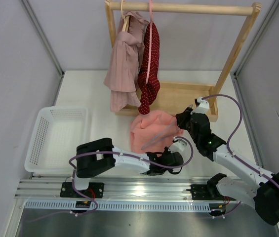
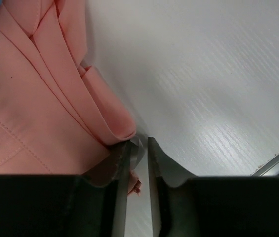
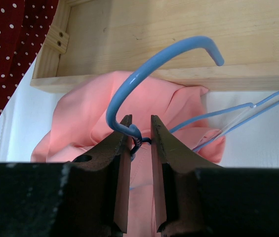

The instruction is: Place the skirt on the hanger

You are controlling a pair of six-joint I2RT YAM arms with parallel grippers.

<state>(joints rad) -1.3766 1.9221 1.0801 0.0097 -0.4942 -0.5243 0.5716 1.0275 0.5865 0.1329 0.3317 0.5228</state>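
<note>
White tabletop (image 2: 218, 74); right claw (image 3: 140, 123) grips hanger (image 3: 179, 45) neck, hook pointing toward rack (image 3: 179, 19); left claw (image 2: 139, 145): cannot tell.

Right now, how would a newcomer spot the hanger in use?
Start at the wooden clothes rack at the back; a salmon skirt lies before its base. Across it lies a thin hanger, hook pinched in the right arm's jaws. It alone is blue; the rail holds a pink hanger and a wooden one.
</note>
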